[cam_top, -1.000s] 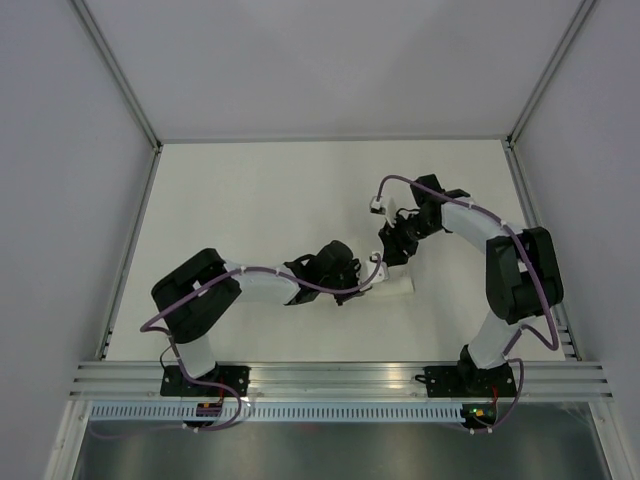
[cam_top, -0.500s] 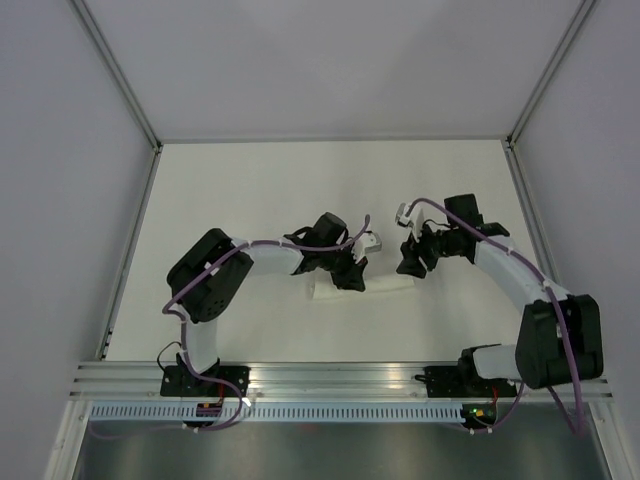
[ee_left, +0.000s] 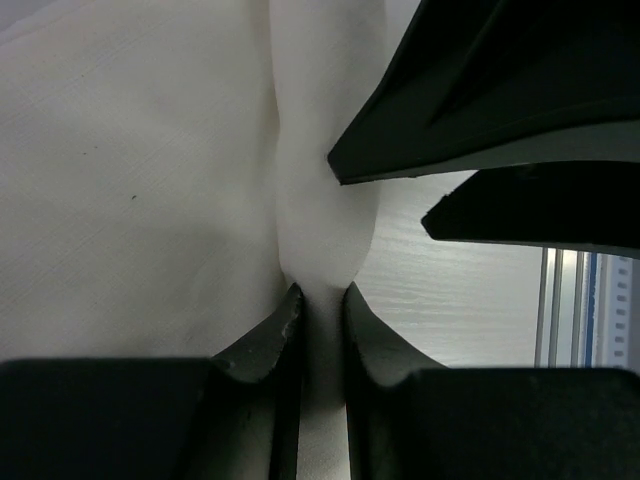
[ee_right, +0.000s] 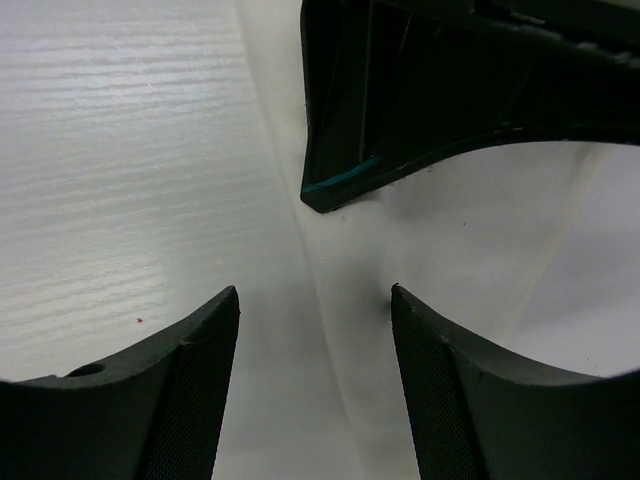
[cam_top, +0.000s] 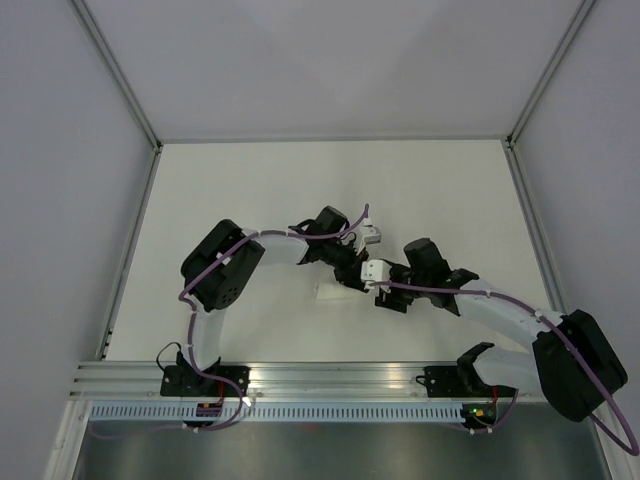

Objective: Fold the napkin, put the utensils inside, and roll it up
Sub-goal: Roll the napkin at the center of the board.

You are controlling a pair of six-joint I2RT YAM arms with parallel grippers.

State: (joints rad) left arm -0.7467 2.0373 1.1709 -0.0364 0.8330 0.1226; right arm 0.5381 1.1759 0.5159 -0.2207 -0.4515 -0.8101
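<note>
**A:** Nearest the bases is the right gripper (ee_right: pixel 315 295). What is it doing?

**B:** Its jaws are spread wide and grasp nothing. They hang over the line where the napkin (ee_right: pixel 480 250) meets the bare table (ee_right: pixel 110 150).

**A:** And the napkin itself?

**B:** It's a slim white roll in mid-table, under and beside the two grippers (no utensils showing; I'd guess they're inside it, but I can't tell).

**A:** Beyond that?

**B:** The left gripper (ee_left: pixel 321 300) is clenched on a raised ridge of cloth, its fingertips almost meeting around it.

**A:** So how should the rolling be done well from here?

**B:** I'd hold that pinch firm and bring the right down on the loose edge, low and square to the roll — a shallow or skewed bite would likely let it unwind.
</note>
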